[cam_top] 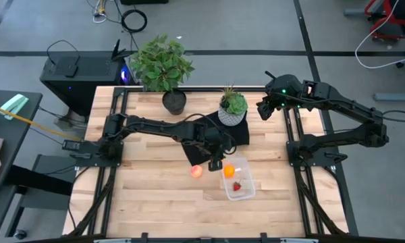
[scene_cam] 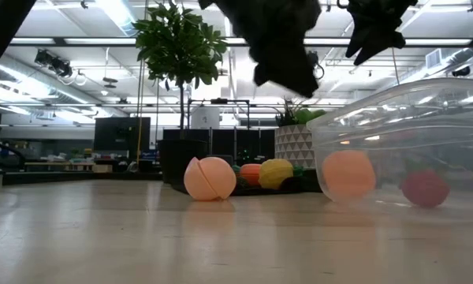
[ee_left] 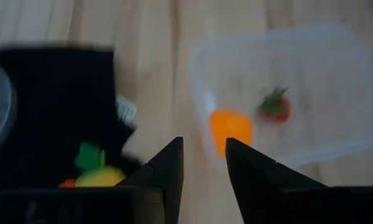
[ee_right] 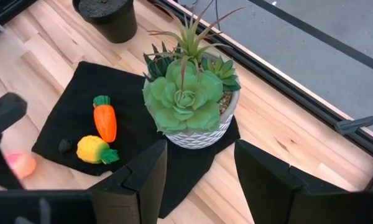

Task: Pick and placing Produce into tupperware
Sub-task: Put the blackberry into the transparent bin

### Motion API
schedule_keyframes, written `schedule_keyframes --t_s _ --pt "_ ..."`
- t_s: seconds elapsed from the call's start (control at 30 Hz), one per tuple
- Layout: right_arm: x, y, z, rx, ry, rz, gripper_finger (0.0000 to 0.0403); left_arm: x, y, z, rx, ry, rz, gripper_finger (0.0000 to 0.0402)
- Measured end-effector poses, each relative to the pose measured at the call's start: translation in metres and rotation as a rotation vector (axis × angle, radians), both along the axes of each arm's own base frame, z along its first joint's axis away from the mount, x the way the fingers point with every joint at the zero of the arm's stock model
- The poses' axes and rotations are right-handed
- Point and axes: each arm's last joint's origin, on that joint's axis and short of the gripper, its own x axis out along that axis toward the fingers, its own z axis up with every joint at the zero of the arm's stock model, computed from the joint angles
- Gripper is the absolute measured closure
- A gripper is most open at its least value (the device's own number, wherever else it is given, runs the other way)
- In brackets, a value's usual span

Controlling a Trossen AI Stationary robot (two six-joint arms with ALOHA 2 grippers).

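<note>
The clear tupperware point(cam_top: 246, 192) stands on the table right of centre, with an orange ball point(ee_left: 231, 127) and a small red strawberry point(ee_left: 276, 107) lying in it. A pinkish-red ball point(cam_top: 196, 171) rests on the wood to the left of the tupperware. An orange carrot point(ee_right: 104, 122) and a yellow piece point(ee_right: 93, 149) lie on the black mat point(ee_right: 62, 118). My left gripper point(ee_left: 204, 163) hovers open above the tupperware's left edge, with nothing between its fingers. My right gripper point(ee_right: 201, 165) hangs open over the table's far right, to the right of the succulent pot.
A tall leafy plant in a dark pot point(cam_top: 163, 64) stands at the far edge. A succulent in a white patterned pot point(cam_top: 233, 108) sits on the mat's far right corner. A small dark lump point(ee_right: 64, 145) lies on the mat. Bare wood stretches along the near side.
</note>
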Motion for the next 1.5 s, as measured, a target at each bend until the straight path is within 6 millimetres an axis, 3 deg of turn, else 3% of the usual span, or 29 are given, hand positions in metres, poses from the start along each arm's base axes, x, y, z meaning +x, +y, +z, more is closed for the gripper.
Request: schedule_keyframes --t_s 0.37,0.87,1.1,1.5 --pt "0.000 0.000 0.000 -0.005 0.007 0.009 0.0208 -0.030 0.004 -0.040 -0.079 0.178 0.149 0.0233" --pt "0.000 0.000 0.000 -0.007 0.008 0.011 0.0208 -0.050 0.053 -0.036 -0.149 0.235 0.390 0.0219" --pt "0.000 0.000 0.000 -0.005 0.006 0.009 0.0208 -0.051 0.047 -0.037 -0.186 0.253 0.427 0.0212" --pt "0.000 0.000 0.000 0.003 -0.003 -0.003 0.0208 -0.056 0.049 -0.046 -0.295 0.348 0.660 0.0214"
